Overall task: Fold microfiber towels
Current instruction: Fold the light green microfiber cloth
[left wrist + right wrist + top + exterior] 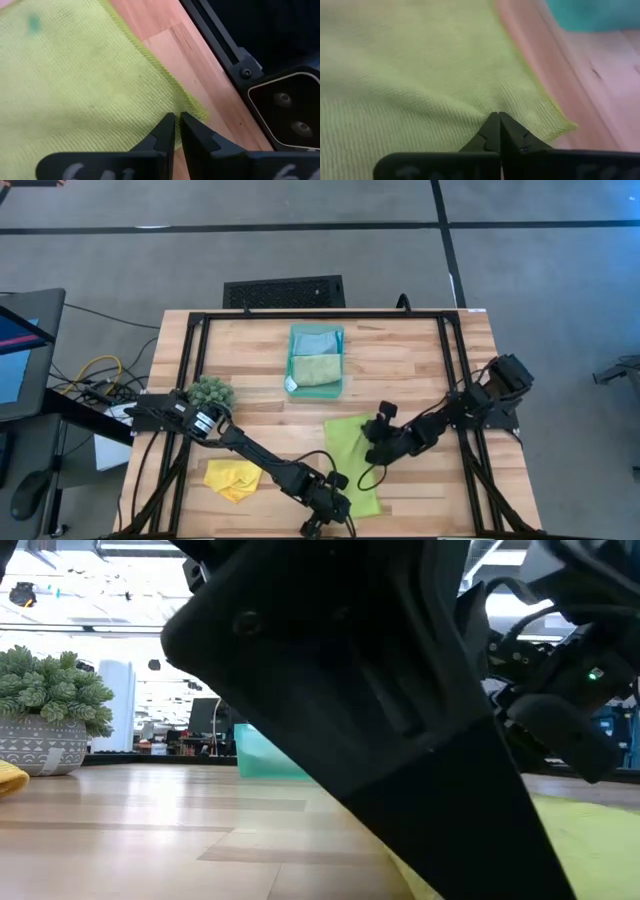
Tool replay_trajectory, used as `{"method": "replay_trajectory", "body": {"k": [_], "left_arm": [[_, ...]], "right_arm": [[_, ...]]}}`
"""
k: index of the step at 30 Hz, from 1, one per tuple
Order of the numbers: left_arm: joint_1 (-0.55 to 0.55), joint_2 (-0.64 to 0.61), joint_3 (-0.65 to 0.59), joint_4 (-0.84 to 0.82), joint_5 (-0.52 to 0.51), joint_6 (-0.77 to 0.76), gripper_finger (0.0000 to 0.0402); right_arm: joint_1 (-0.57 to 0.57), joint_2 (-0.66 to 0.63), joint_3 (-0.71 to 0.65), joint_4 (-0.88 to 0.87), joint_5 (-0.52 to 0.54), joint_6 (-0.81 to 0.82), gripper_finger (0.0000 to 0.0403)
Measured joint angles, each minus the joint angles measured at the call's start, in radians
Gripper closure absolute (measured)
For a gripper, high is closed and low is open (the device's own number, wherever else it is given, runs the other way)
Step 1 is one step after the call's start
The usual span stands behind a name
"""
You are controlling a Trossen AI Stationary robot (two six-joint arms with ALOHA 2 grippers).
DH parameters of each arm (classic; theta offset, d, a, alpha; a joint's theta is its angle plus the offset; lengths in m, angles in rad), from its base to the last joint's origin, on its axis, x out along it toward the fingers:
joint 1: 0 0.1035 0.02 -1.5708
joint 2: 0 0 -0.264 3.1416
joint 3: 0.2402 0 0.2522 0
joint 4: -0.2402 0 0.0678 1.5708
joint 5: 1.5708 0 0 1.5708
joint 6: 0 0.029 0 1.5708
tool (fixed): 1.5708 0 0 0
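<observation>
Lime green towel [352, 464] lay flat on wooden table [260, 360], near front edge, between my two arms. My left gripper [177, 131] was at its front corner, fingers pressed together on cloth edge. My right gripper [499, 129] was at its far side, fingers together, pinching cloth near hem. Yellow towel [232, 479] lay crumpled at front left. Teal tray [340, 332] held light blue towel [314, 342] and pale sage green towel [316, 369]. Potted plant [211, 393] stood at left.

What I can't make out

My left arm [400, 710] crosses the low view, hiding part of the table; the yellow towel [10, 778] is cut off at the edge, and the teal tray [600, 12] blurs.
</observation>
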Motion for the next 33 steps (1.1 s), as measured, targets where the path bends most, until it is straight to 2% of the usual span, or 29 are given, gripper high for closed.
{"method": "replay_trajectory", "body": {"k": [3, 10, 12, 14, 17, 21, 24, 27, 33], "left_arm": [[0.0, 0.0, 0.0, -0.005, 0.0, -0.003, 0.0379], [-0.004, -0.001, 0.048, -0.012, 0.0, 0.001, 0.0379], [-0.008, -0.002, 0.069, -0.006, -0.044, 0.01, 0.0379], [-0.009, -0.003, 0.087, -0.024, -0.133, -0.04, 0.0379], [0.005, -0.003, 0.142, -0.15, -0.311, -0.182, 0.0379], [0.048, -0.004, 0.166, -0.314, -0.572, -0.281, 0.0379], [0.105, -0.004, 0.164, -0.409, -0.592, -0.339, 0.0379], [0.17, -0.001, 0.128, -0.428, -0.588, -0.343, 0.0379], [0.246, -0.005, 0.013, -0.382, -0.624, -0.371, 0.0379]], "right_arm": [[0.0, -0.048, -0.028, -0.019, -0.001, 0.013, 0.0385], [0.079, -0.194, -0.033, -0.024, 0.043, -0.011, 0.0389], [0.102, -0.211, -0.034, -0.015, 0.036, -0.023, 0.0388], [0.128, -0.213, -0.034, 0.018, 0.014, -0.04, 0.0384], [0.166, -0.177, -0.034, 0.093, -0.08, -0.076, 0.0382], [0.209, -0.085, -0.033, 0.267, -0.236, -0.167, 0.0385], [0.227, -0.001, -0.032, 0.439, -0.428, -0.301, 0.0386], [0.232, 0.076, -0.029, 0.54, -0.568, -0.36, 0.0385], [0.216, 0.121, 0.019, 0.507, -0.675, -0.369, 0.0385]]}}
